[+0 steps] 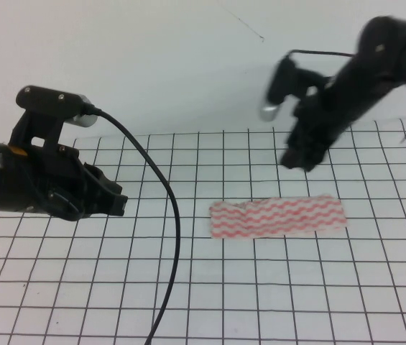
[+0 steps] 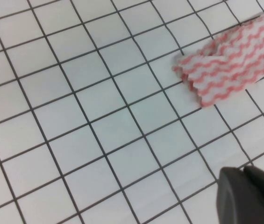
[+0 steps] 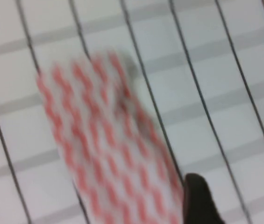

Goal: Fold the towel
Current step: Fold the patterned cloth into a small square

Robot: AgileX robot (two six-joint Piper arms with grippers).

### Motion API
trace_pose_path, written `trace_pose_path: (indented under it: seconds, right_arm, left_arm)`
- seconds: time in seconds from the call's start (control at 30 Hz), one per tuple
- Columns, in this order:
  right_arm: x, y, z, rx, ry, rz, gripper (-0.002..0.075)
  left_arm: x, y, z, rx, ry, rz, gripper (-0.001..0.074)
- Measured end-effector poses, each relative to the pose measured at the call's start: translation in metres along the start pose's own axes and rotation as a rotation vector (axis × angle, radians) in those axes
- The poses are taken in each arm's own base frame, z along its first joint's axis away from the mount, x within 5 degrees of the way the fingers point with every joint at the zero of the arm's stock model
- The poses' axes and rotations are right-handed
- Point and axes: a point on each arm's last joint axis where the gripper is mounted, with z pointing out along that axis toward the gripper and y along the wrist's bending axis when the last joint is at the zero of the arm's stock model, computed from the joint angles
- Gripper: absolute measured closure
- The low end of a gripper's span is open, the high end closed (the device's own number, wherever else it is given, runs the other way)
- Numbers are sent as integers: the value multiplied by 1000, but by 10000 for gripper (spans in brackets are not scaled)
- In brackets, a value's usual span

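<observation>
Lying flat on the gridded table (image 1: 260, 287), the towel (image 1: 278, 217) is a long narrow strip, white with wavy red lines. In the left wrist view the towel (image 2: 230, 60) shows its short end, where one layer of cloth lies over another and the edge is a little uneven. Nothing touches it.

The right gripper (image 1: 300, 159) hangs in the air above the table. The towel is below it and a little nearer to the robot, with the strip's right half closest to the fingertips. In the right wrist view the towel (image 3: 113, 149) fills the middle, and the right gripper (image 3: 237, 205) shows one dark fingertip (image 3: 197, 200) beside the cloth and a thin part of the other at the edge of the picture. Bare table is seen between them, so the jaws stand wide and hold nothing.

The left gripper (image 1: 116, 203) hovers low over the table, well apart from the towel, which lies off to its right side and ahead of its tip. In the left wrist view the left gripper (image 2: 239, 173) has its two fingers pressed together, with nothing between them. A black cable (image 1: 167, 215) hangs from this arm's wrist and curves down across the grid between the left gripper and the towel.
</observation>
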Motion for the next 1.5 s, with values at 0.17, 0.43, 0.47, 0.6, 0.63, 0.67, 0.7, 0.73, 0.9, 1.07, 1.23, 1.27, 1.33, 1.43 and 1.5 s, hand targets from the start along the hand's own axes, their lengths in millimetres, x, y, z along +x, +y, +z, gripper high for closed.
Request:
trace_pose_path:
  seconds: [0.17,0.43,0.47,0.6,0.63,0.67,0.7,0.73,0.9,1.07,1.23,1.27,1.33,1.43,1.5]
  right_arm:
    - [48,-18,0,-112,121,180,445]
    - [75,-20,21,-115,247,536,458]
    - [78,-21,20,-111,261,582,458]
    - [94,-27,17,-124,304,762,459]
    - [97,-27,17,-138,300,788,459]
    - [98,-26,19,-154,298,802,459]
    - [100,-25,20,-166,293,817,459]
    - [100,-24,20,-177,290,825,459]
    - [103,-21,26,-188,297,836,459]
    - [110,-21,41,-189,320,850,451]
    - [112,-21,50,-194,305,885,385]
    - [112,-21,51,-197,301,889,378]
    - [112,-22,51,-201,292,900,371]
    - [110,-22,52,-208,269,908,373]
    - [108,-21,53,-228,247,913,394]
  left_arm:
    - [-1,-1,0,11,-6,-1,736]
    - [-1,-2,0,23,-10,-1,736]
    - [-1,-2,0,23,-10,-2,736]
    - [-1,-2,0,27,-12,-9,736]
    - [-1,-3,0,30,-14,-5,736]
    - [-1,-3,0,33,-15,-4,736]
    - [-1,-3,0,34,-16,-5,736]
    - [-2,-3,0,35,-16,-5,736]
    - [-1,-3,0,35,-15,-3,736]
    - [-1,-4,0,40,-7,3,736]
    - [-1,-4,0,41,-7,5,736]
    - [-1,-4,0,41,-7,7,736]
    - [-1,-4,0,43,-6,15,737]
    - [-1,-5,0,52,-9,5,736]
    - [-1,-5,0,54,-8,4,736]
